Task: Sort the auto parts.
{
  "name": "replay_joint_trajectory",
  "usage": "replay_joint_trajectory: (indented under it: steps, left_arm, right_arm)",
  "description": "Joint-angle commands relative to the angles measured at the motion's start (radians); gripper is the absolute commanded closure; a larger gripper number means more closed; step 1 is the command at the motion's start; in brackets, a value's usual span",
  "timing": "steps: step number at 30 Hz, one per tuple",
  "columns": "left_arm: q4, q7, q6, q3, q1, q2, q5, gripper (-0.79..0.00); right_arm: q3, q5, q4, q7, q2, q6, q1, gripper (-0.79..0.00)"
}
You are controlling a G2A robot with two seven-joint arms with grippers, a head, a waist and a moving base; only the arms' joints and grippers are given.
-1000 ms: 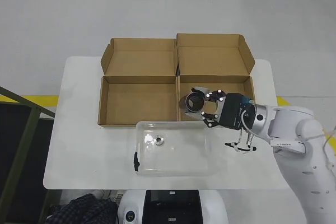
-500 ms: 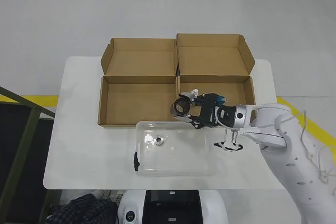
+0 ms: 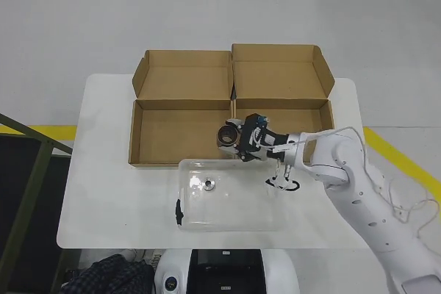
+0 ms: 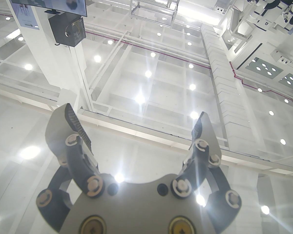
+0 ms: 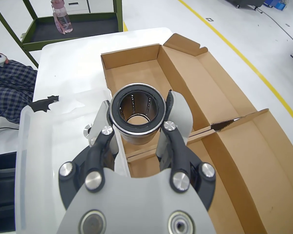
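On the white table (image 3: pixel 103 184): two open cardboard boxes are sitting side by side along the far half, lids folded back, and a clear bin is sitting in front of them.
Left box (image 3: pixel 180 136): the one on the robot's left, with its lid lying open toward the far edge.
Right box (image 3: pixel 309 121): sharing a wall with the left one. The right arm is reaching across its near part.
Clear bin (image 3: pixel 235 202): sitting at the table's near edge, with its far rim running just beside the boxes' front walls.
Right gripper (image 5: pixel 138 104): its fingers are pressing on both sides of the bearing, gripping the outer wall and parted just as wide as the part itself.
Left gripper (image 4: pixel 134 112): pointing up at the ceiling, fingers spreading wide with nothing between them.
Bearing (image 5: pixel 138 116): a hollow metal cylinder with a black end ring, hanging in the right gripper over the boxes' shared wall and pretty close to the bin's far rim.
Small metal part (image 3: pixel 206 184): a round flanged piece lying in the bin's left part — apart from the gripper.
Black scrap (image 3: pixel 178 212): sticking to the bin's left wall, toward the near corner.
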State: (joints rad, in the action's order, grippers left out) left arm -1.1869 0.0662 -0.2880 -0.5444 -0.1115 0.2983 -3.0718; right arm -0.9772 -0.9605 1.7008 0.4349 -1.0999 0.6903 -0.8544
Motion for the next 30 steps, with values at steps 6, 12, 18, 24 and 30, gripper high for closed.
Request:
replay_joint_trajectory:
  steps: [6, 12, 18, 24, 30]
  left_arm:
    - [0.000, 0.000, 0.000, 0.000, 0.000, 0.000, 0.000, -0.785]
    - [0.000, 0.000, 0.000, 0.000, 0.000, 0.000, 0.000, -0.785]
    - [0.000, 0.000, 0.000, 0.000, 0.000, 0.000, 0.000, -0.785]
    - [0.000, 0.000, 0.000, 0.000, 0.000, 0.000, 0.000, -0.785]
    - [0.000, 0.000, 0.000, 0.000, 0.000, 0.000, 0.000, -0.785]
  right_arm:
    - [0.067, 0.011, -0.110, -0.007, -0.026, -0.050, 0.058, 0.000]
    - [0.115, -0.009, -0.175, -0.002, -0.047, -0.088, 0.095, 0.000]
    - [0.163, -0.036, -0.215, 0.001, -0.067, -0.116, 0.118, 0.000]
    - [0.204, -0.062, -0.238, 0.019, -0.086, -0.135, 0.134, 0.000]
    - [0.234, -0.072, -0.271, 0.040, -0.103, -0.153, 0.147, 0.000]
